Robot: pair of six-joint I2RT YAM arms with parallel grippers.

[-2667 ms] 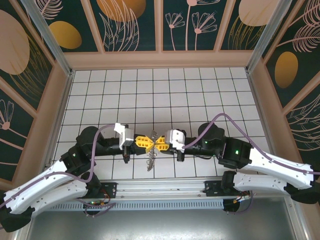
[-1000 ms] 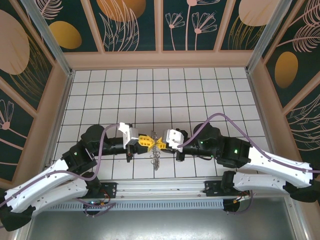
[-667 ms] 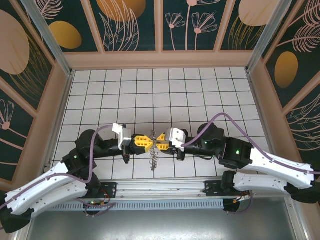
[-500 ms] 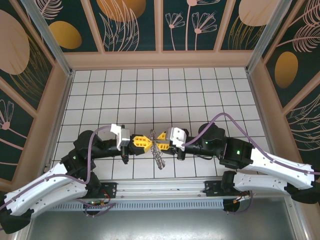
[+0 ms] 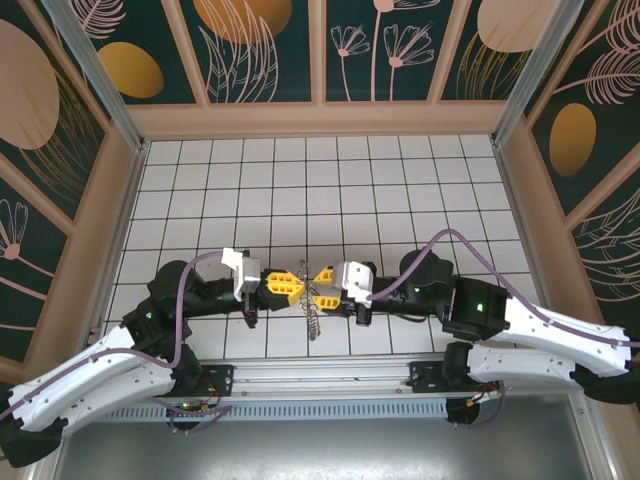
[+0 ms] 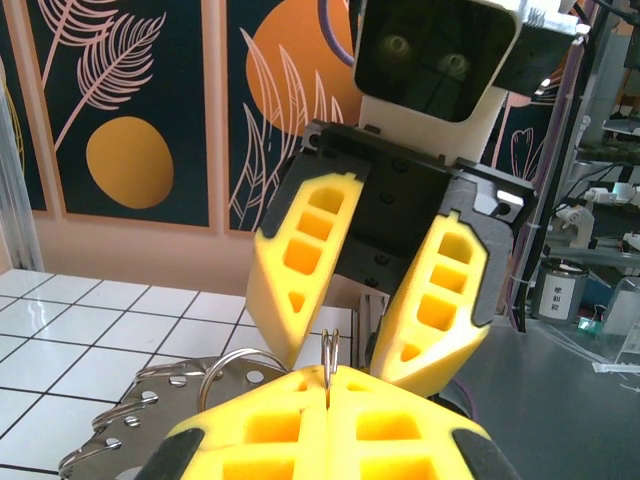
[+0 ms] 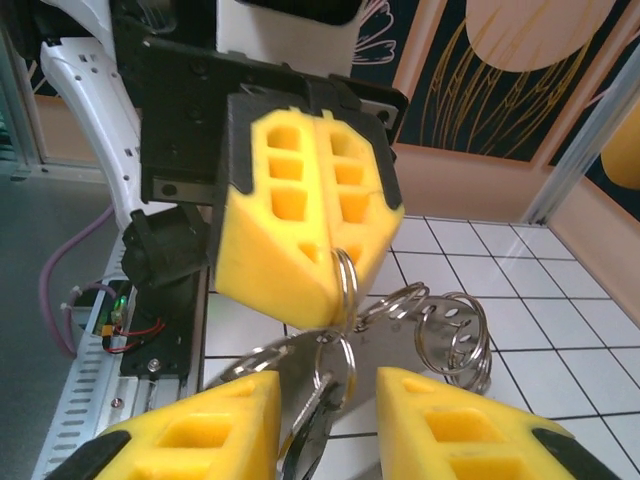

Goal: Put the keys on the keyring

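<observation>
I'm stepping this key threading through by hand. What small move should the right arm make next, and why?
Probably close the right gripper on the keys. Its fingers stand open with the key blades hanging between them, while the left gripper is pinched shut on the keyring, so the ring looks held for threading.

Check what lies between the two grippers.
The keys and keyring: in the right wrist view, left gripper pinches the keyring, keys sit inside the open right gripper.

White tiled floor [image 5: 400,180] with dark grid lines, wood-framed dark-teal wall panels [image 5: 260,60] with orange botanical motifs.
</observation>
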